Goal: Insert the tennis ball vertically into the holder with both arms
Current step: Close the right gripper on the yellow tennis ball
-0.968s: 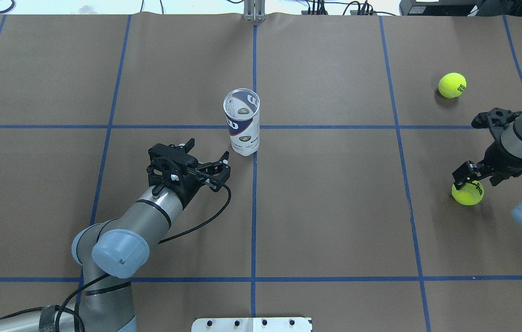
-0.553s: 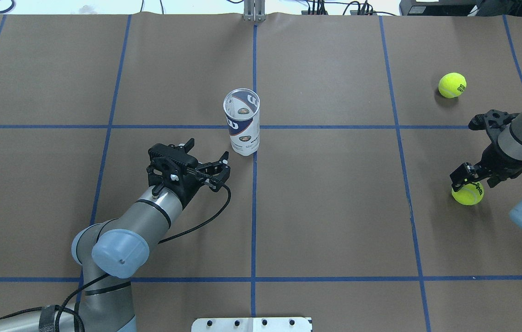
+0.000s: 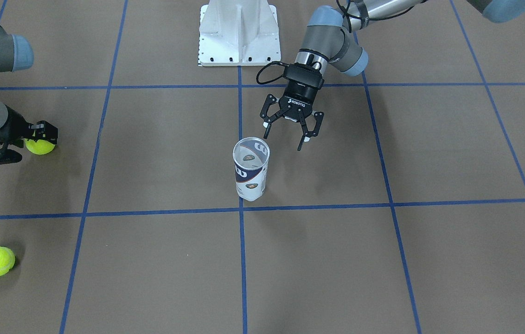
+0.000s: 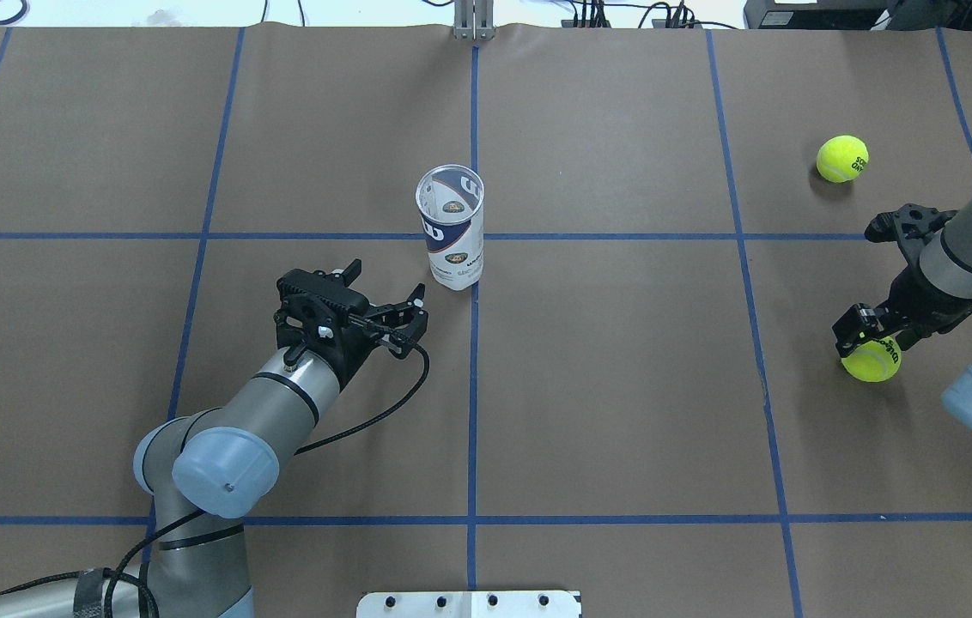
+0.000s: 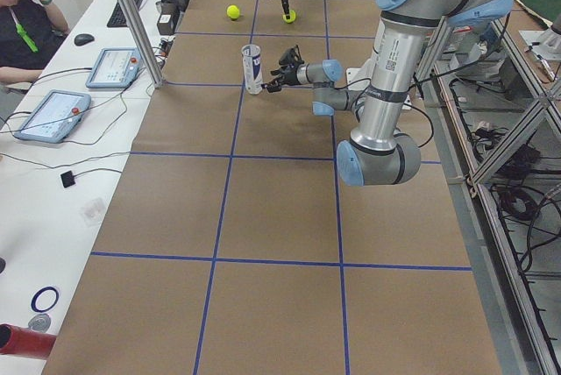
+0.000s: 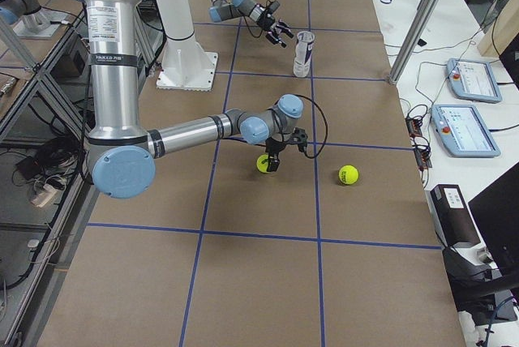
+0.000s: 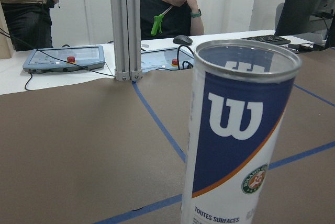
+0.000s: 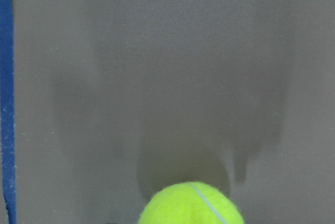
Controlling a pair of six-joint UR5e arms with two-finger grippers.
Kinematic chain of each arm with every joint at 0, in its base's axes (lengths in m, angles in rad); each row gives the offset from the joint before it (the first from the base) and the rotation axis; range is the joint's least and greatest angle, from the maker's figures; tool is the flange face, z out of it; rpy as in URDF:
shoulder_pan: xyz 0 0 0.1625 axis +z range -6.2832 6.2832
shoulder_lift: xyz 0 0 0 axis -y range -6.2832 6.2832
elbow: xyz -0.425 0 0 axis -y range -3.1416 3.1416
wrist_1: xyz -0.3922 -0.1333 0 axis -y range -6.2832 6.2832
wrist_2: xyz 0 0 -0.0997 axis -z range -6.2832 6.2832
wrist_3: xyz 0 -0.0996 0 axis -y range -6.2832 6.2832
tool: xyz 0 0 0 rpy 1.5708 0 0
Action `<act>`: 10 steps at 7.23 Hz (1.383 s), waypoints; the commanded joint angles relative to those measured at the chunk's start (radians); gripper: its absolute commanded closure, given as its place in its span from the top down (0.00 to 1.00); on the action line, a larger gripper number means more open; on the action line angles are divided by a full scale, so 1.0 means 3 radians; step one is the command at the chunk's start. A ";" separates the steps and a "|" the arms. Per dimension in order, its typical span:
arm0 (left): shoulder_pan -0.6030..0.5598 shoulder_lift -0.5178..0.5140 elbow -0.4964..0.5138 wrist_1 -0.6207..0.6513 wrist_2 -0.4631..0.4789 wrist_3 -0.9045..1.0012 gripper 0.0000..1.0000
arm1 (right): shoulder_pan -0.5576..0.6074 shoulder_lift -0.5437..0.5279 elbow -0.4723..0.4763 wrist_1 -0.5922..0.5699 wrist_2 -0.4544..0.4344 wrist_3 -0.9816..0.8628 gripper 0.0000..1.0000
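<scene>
Brown-paper table [image 4: 623, 386], early stage: holder [image 4: 452, 240] stands upright mid-frame, looks empty, left hand [image 3: 284, 139] spread open just beside it w/o touching, right hand [image 4: 855, 330] down at tennis ball [image 4: 872, 362] by right edge, grip can't tell, so insertion not yet done.

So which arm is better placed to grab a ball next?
The right arm: its jaws sit right at the nearer tennis ball. The left arm has its open jaws beside the holder, far from that ball.
</scene>
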 commanded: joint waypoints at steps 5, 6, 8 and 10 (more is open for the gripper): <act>0.0004 -0.0015 0.0021 -0.0007 0.0000 -0.0004 0.91 | -0.0001 -0.0004 -0.0013 -0.0005 0.0010 0.0003 0.64; 0.0004 -0.0020 0.0016 -0.0012 0.0000 -0.0004 0.91 | -0.0001 -0.0004 -0.0008 -0.0005 0.0005 0.0003 0.37; -0.0001 -0.0010 0.0016 -0.0012 0.0000 -0.0004 0.91 | 0.0019 0.0001 0.0139 -0.0010 0.0030 -0.0002 0.00; -0.0001 0.0000 0.0021 -0.0012 0.0000 -0.0004 0.91 | 0.0268 0.0047 0.0395 -0.0015 0.0187 0.0008 0.00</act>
